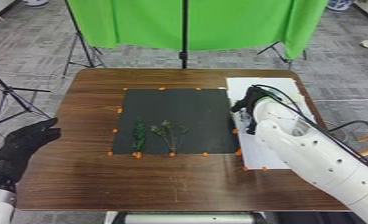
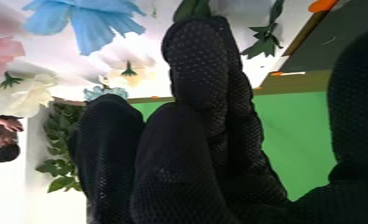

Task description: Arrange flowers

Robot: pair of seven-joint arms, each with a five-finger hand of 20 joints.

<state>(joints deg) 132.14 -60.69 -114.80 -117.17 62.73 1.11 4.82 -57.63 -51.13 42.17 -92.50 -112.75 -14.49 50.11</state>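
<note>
Pretty sure this is a robotics lab, tbh. There's a white robot arm [image 1: 296, 145] with a black cable [image 1: 315, 125] along it, over a brown bench [image 1: 83, 170] with bits of orange tape [image 1: 138, 155] stuck on. Behind that hangs a green cloth [image 1: 243, 25], with a skinny black tripod [image 1: 76, 36] on the grey floor [image 1: 145, 60]. Definitely not homey.

The desk [image 1: 83, 182] is presenting smooth, faintly glossy wood. Beyond, at 12 o'clock, the green curtain [image 1: 243, 25] is displaying folded cloth. The blue flower [image 2: 90, 25] is showing matt, cloth-like petals.
</note>
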